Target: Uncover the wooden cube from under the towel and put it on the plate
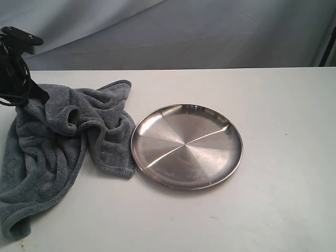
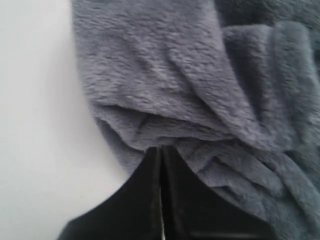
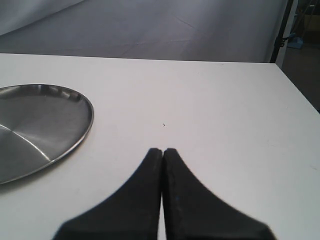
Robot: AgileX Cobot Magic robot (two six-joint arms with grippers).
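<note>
Fluffy grey towel (image 1: 58,152), crumpled at the counter's (image 1: 283,199) left edge beside the steel plate (image 1: 186,145), is under the empty left gripper (image 2: 161,148); right gripper's (image 3: 162,150) clamped empty.

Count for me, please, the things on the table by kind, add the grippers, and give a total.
Towel: 1
Plate: 1
Grippers: 2, the left gripper and the right gripper
Total: 4

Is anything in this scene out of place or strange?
The towel lies crumpled left of the plate, none of it held in the shut left hand. No wooden cube shows anywhere. Nothing looks spilled or damaged.
</note>
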